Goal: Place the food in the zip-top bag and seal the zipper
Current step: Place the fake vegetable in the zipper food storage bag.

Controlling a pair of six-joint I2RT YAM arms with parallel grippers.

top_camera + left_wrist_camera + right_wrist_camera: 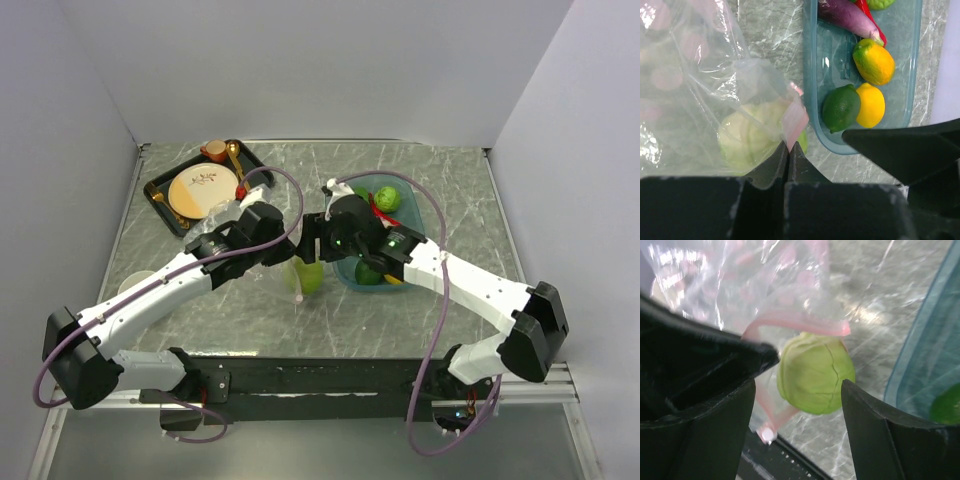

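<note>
The zip-top bag [287, 262] lies crinkled between my two grippers; it also shows in the left wrist view [695, 85]. My left gripper [788, 150] is shut on the bag's pink zipper strip [796, 119] at one corner. A green round food [815, 372] sits in the bag's mouth, ringed by the zipper [790, 320]; it shows through the plastic in the left wrist view [747, 137]. My right gripper [800, 425] is open, its fingers either side of that green ball with gaps between. The eggplant [847, 15], chili [872, 22], mango [874, 61], lemon [871, 105] and a dark green round one [841, 107] lie in the tub.
The teal tub [425, 215] stands right of the bag, close to my right gripper [315, 243]. A black tray [160, 205] with a plate [203, 190], a cup [214, 150] and a spoon sits at the back left. A white cup [135, 285] is at the left edge.
</note>
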